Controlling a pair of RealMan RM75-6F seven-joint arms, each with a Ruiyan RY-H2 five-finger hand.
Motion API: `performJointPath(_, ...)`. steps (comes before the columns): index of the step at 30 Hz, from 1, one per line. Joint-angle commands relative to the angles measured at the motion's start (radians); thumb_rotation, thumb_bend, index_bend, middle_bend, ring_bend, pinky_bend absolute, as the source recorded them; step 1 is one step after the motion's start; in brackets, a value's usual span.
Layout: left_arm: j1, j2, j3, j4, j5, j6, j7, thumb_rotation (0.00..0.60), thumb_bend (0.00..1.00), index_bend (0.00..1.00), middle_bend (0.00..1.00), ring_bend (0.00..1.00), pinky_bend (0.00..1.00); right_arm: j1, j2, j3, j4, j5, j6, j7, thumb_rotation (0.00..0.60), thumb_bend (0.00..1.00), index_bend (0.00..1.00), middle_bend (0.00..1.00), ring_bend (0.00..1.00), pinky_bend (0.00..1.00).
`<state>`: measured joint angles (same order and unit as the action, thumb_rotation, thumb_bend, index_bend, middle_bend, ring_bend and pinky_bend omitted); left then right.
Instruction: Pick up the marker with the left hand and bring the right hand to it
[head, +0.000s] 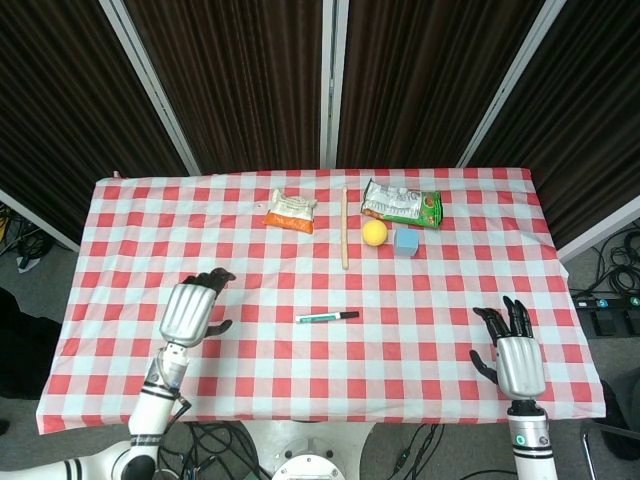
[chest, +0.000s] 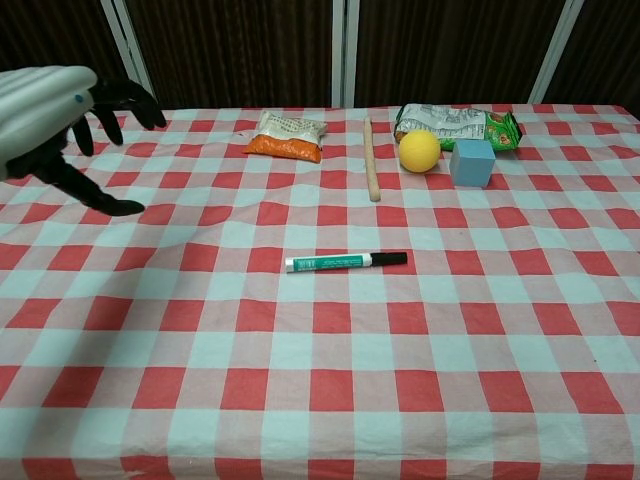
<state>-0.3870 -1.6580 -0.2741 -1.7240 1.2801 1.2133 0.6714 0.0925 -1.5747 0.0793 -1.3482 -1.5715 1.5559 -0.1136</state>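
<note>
Two robot hands hover over a worktop (head: 120, 250) draped in a red-and-white checked cloth, seen from above and from chest height. The marker (head: 327, 317), teal-bodied with a black cap pointing to the right, lies flat near the middle of the cloth, alone and untouched, with bare cloth around it, which should make it easy to reach.

The left hand (head: 190, 309) is raised above the cloth to the left of the marker, apart from it, fingers (chest: 120, 100) spread and holding nothing (seemingly poised to reach across for a grasp). The right hand (head: 517, 360) sits near the front right edge, well apart from the marker, fingers also spread and empty, probably waiting until the marker is lifted.

Along the far side, out of the way, lie an orange snack packet (head: 291, 211), a wooden stick (head: 345, 228) pointing away from the robot, a yellow ball (head: 374, 233) just beside a blue cube (head: 405, 242), and a green packet (head: 402, 203) behind them.
</note>
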Motion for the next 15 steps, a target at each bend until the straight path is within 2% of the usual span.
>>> performJointPath(1, -0.119, -0.112, -0.079, -0.039, -0.234, -0.059, 0.184, 0.600, 0.14, 0.35, 0.37, 0.63, 0.70, 0.011, 0.023, 0.018, -0.029, -0.002, 0.006, -0.018, 0.600, 0.10, 0.22, 0.27, 0.00, 0.00)
performJointPath(6, -0.237, -0.210, -0.111, -0.015, -0.412, -0.045, 0.336, 0.600, 0.16, 0.37, 0.44, 0.75, 0.83, 0.023, 0.051, 0.030, -0.077, -0.009, 0.010, -0.046, 0.600, 0.10, 0.22, 0.27, 0.00, 0.00)
performJointPath(15, -0.396, -0.340, -0.133, 0.093, -0.569, -0.005, 0.444, 0.600, 0.16, 0.40, 0.45, 0.85, 0.88, 0.027, 0.042, 0.021, -0.071, 0.009, -0.010, -0.041, 0.600, 0.10, 0.22, 0.27, 0.00, 0.00)
